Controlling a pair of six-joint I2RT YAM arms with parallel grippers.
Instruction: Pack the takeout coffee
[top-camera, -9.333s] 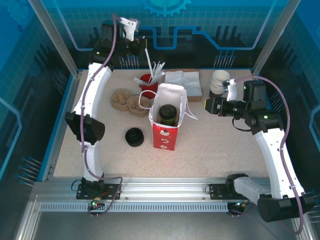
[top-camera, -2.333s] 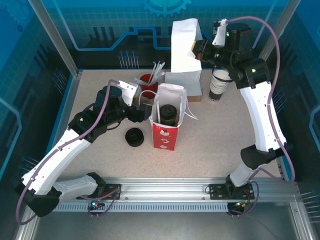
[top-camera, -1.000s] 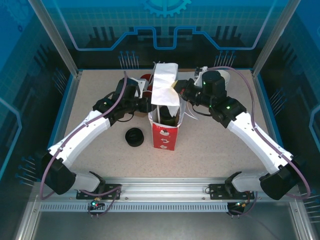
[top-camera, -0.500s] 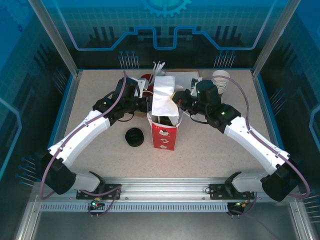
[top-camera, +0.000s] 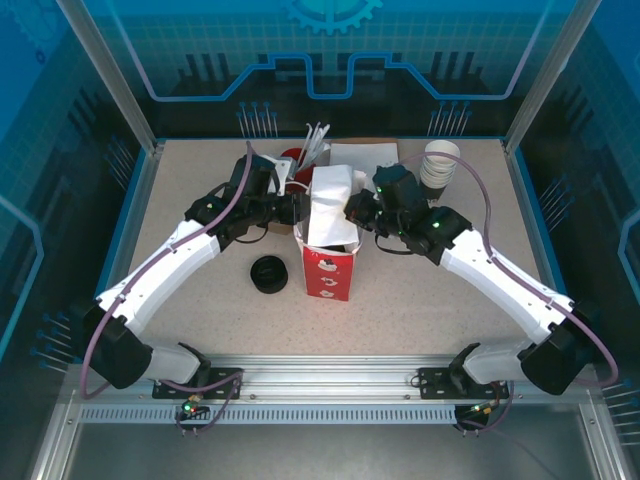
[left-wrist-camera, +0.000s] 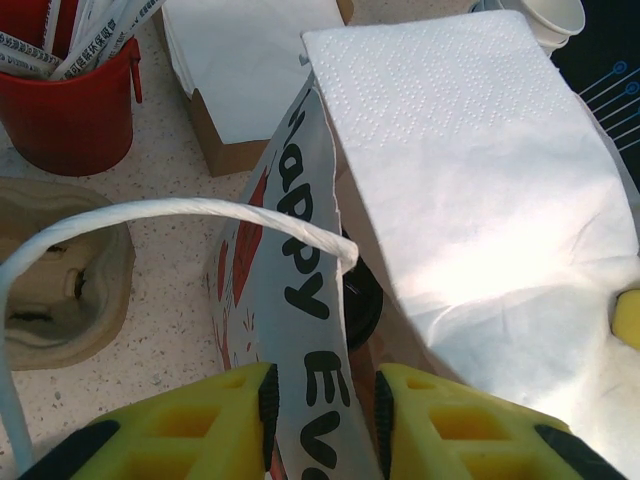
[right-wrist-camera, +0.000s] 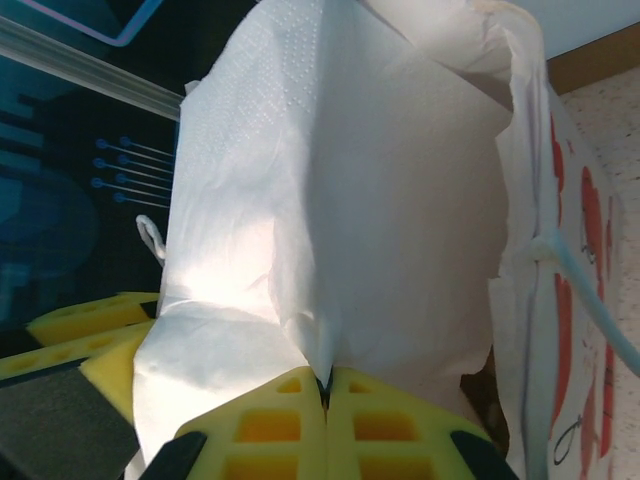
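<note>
The red-and-white paper bag (top-camera: 326, 272) stands upright mid-table. The takeout coffee sits inside it; its black lid (left-wrist-camera: 363, 300) peeks out below the bag's rim. My left gripper (top-camera: 297, 210) is at the bag's left side, closing on the bag's left wall (left-wrist-camera: 300, 300), which is in the gap between its yellow fingers (left-wrist-camera: 200, 420). My right gripper (right-wrist-camera: 326, 385) is shut on a white napkin (right-wrist-camera: 340, 200). It holds the napkin (top-camera: 330, 205) over the bag's mouth, where it covers most of the opening.
Behind the bag are a red cup of stir sticks (top-camera: 300, 155), a box of white napkins (top-camera: 368, 157) and a stack of lidless paper cups (top-camera: 438, 165). A black ring-shaped piece (top-camera: 268, 274) lies left of the bag. A brown pulp carrier (left-wrist-camera: 60, 290) lies near the left gripper.
The right gripper has picked up the napkin and brought it over the bag's mouth. The left jaws have opened wider and are now closing onto the bag's wall.
</note>
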